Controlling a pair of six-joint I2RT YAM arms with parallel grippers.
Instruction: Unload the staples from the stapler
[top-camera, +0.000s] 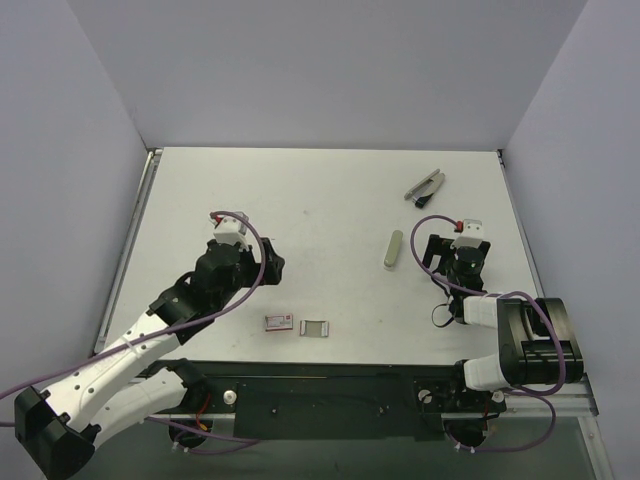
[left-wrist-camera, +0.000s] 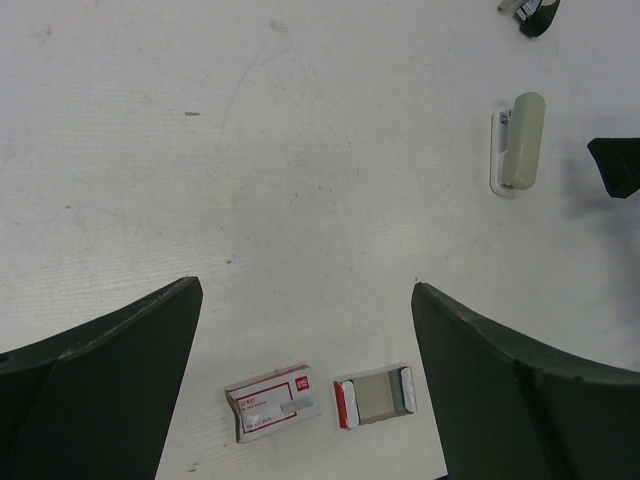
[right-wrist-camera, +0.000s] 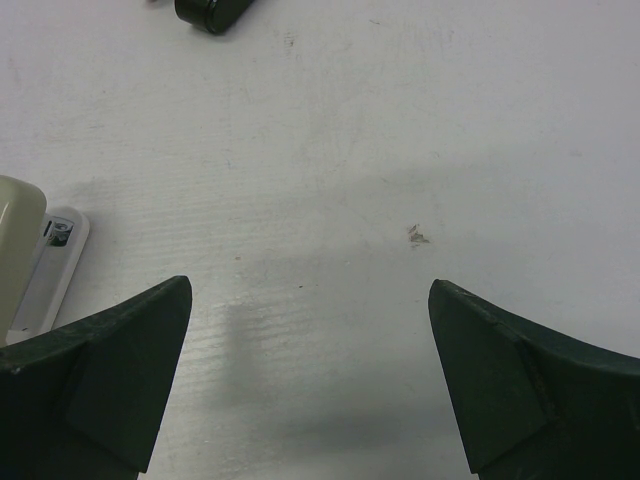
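You had the left gripper (top-camera: 228, 222) and right gripper (top-camera: 468, 230) spread wide, empty. Two staplers (top-camera: 394, 250) lay on the worktop (top-camera: 320, 190): a pale closed one beside the right gripper, an opened grey one farther back.

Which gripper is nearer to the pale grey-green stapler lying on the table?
Right. The right gripper hangs just right of the pale grey-green stapler; the left gripper is far off to its left.
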